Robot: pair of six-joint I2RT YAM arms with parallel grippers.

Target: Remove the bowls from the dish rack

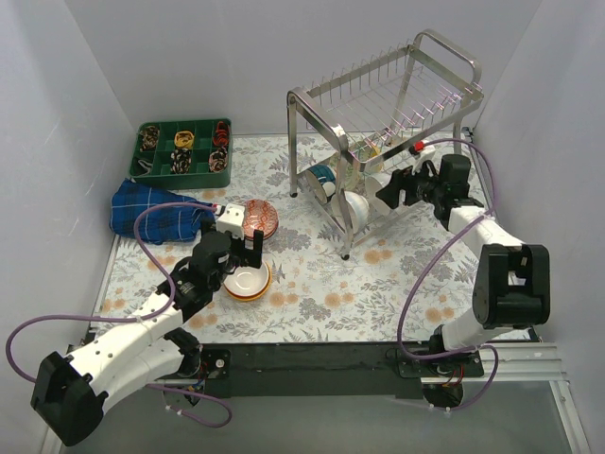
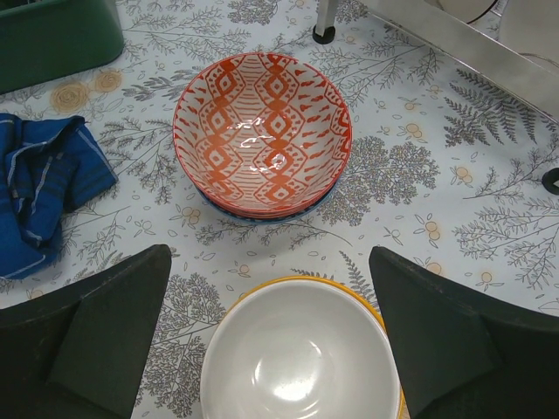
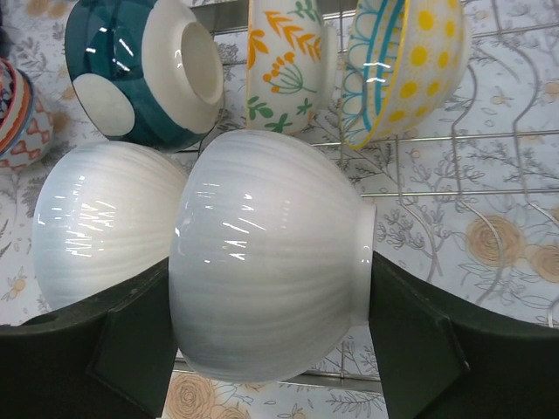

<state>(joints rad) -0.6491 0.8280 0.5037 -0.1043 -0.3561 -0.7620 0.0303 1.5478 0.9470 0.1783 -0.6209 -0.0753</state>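
At the rack's lower tier, the right end effector is closed, its fingers gripping either side of a white bowl standing on edge. A second white bowl, a teal bowl, a leaf bowl and a dotted bowl stand just beside it. Over the tabletop, the left end effector hangs released above a plain bowl nested in an orange bowl, near a red bowl.

The dish rack crowds the far right corner. A green tray, blue cloth, red-patterned bowl and white bowl line the left side. The worktop centre lies open.
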